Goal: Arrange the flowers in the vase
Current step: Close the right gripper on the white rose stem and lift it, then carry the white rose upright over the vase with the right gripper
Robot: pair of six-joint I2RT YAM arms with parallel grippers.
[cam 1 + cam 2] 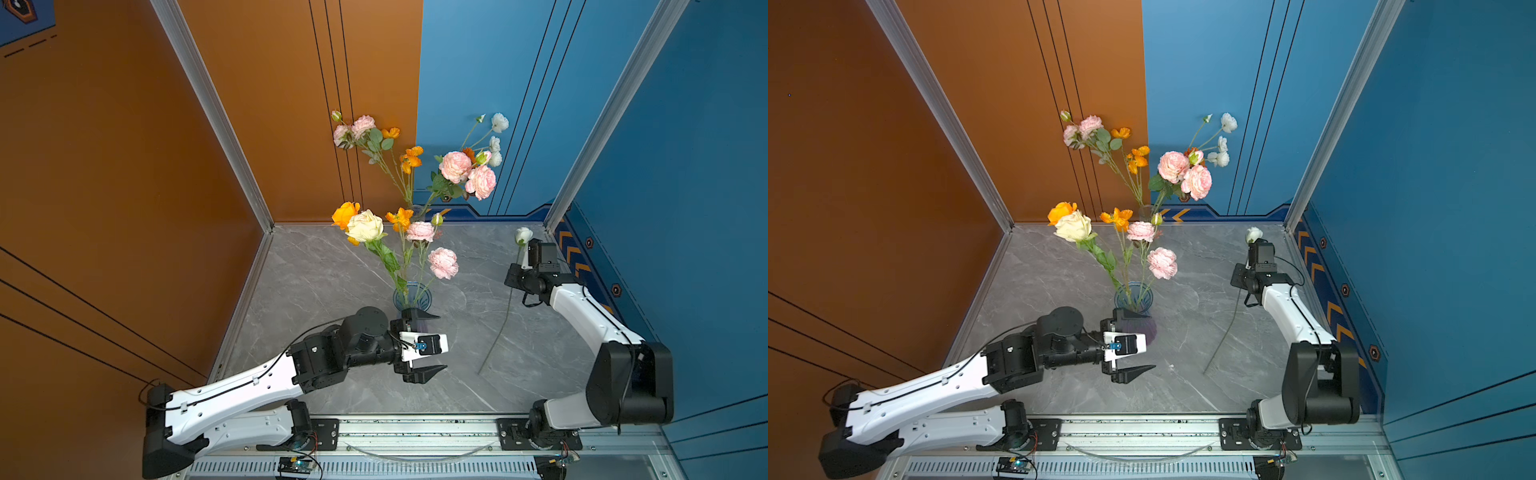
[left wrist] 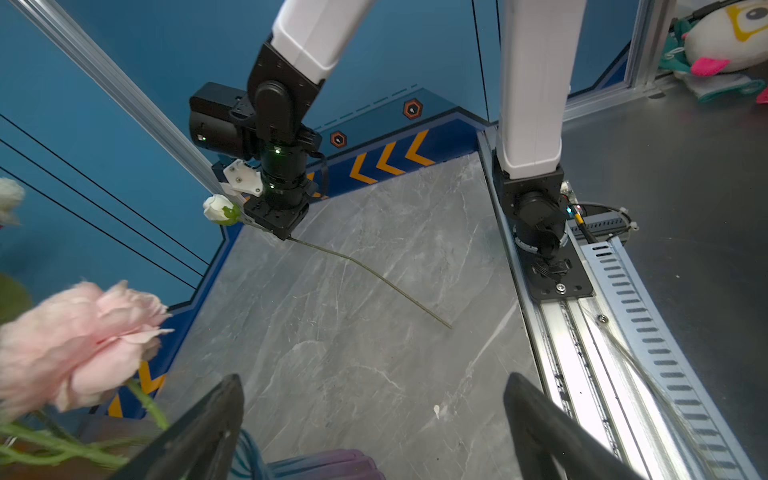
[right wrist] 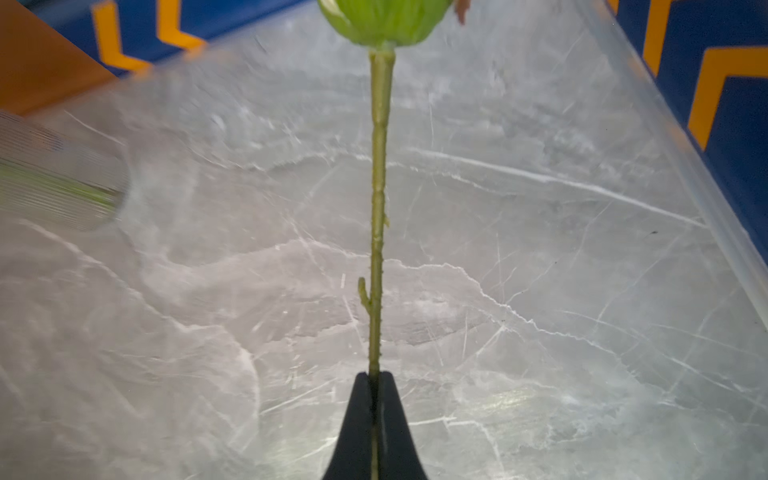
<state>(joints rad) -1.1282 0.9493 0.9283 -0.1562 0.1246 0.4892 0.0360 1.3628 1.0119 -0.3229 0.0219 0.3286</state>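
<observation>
so the right gripper [image 3: 374,378] is pinched shut on the white flower [image 1: 523,235], stem running lengthwise through its jaws, and the vase [image 1: 428,296] sits off beside the wide-open jaws of the left gripper [image 1: 441,341]

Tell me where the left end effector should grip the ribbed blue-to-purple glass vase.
Probably take the vase by its lower purple body, from the side facing the left arm, jaws level. It stands upright, flower stems crowd its mouth, and the left end effector sits open beside it.
</observation>
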